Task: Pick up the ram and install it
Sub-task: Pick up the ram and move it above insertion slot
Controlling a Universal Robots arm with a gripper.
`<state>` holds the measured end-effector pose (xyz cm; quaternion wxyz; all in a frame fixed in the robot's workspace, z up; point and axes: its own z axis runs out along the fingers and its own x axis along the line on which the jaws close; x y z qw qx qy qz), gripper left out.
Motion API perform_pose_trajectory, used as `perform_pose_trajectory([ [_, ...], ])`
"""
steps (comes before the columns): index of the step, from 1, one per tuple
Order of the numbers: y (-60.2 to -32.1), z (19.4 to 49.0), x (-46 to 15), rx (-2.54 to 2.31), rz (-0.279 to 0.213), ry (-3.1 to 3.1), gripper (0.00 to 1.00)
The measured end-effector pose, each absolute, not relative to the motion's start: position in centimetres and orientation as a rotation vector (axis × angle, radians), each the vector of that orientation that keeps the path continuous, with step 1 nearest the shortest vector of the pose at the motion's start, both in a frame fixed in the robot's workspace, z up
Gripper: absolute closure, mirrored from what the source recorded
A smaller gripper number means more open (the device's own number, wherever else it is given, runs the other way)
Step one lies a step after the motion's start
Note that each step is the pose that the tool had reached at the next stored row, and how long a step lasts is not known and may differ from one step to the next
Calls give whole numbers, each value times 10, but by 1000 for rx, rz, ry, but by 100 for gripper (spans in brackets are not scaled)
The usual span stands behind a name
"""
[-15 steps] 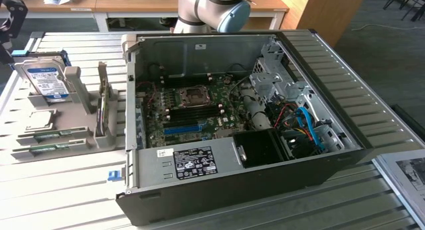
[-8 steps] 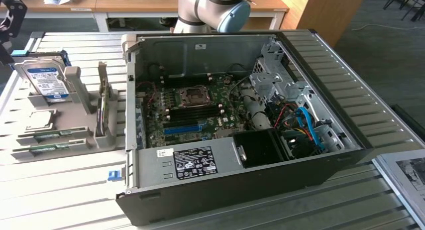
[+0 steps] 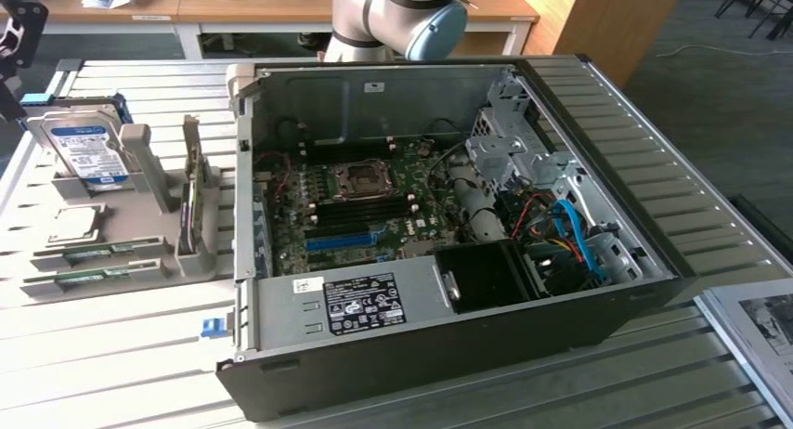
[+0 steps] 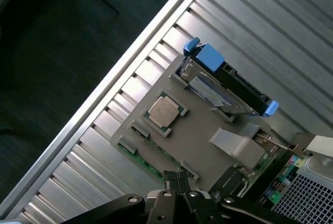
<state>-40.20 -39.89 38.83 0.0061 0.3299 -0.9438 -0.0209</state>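
- The gripper [image 4: 177, 177] has its two fingers pressed together, with nothing between them.
- It hangs over the gray holder [image 4: 208, 130], above the side where the green sticks stand.
- The ram [image 4: 139, 161] stands on its long edge along the holder's outer side, well below the fingertips. In the exterior view the ram [image 3: 87, 280] is the row closest to the camera, and a second green stick [image 3: 97, 253] stands just behind it.
- A square silver processor chip [image 4: 164, 112] sits in the middle of the holder, apart from the ram.
- The hard drive [image 4: 208, 91] stands on its edge at the far side of the holder, with blue tabs at its ends.
- One corner of the holder comes near the table's raised rim [image 4: 130, 67]. Past that rim is dark floor.
- The slatted metal table [image 3: 111, 364] has bare room in front of the holder.
- The open computer case [image 3: 434, 364] lies on its side just beside the holder, on the exterior view's right. Only a thin gap is between them.
- Inside the case, the motherboard [image 3: 359, 206] faces up, with walls all around it.
- The robot arm [image 3: 396, 16] stands behind the case.
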Motion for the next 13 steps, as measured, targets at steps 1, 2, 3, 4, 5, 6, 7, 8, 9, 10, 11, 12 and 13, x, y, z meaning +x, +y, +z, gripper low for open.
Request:
perform_pose_trajectory([
  [1, -399, 388, -402, 1056, -65, -2945, 90],
  [2, -399, 388, -402, 1081, -65, -2935, 90],
  [3, -399, 388, -402, 1104, -65, -2926, 90],
  [4, -399, 388, -402, 1128, -65, -2917, 90],
  [5, -399, 388, -402, 1151, -65, -2907, 90],
  [6, -399, 388, -402, 1175, -64, -2898, 90],
  [7, -399, 388, -402, 1199, -64, -2888, 90],
  [8, -399, 388, -402, 1224, -64, -2877, 90],
  [9, -399, 388, -402, 1247, -64, -2866, 90],
  [10, -399, 388, -402, 1270, -64, -2856, 90],
  [11, -399, 388, -402, 1293, -64, -2845, 90],
  [12, -399, 388, -402, 1316, -63, -2834, 90],
  [13, -399, 388, -402, 1339, -63, -2823, 90],
])
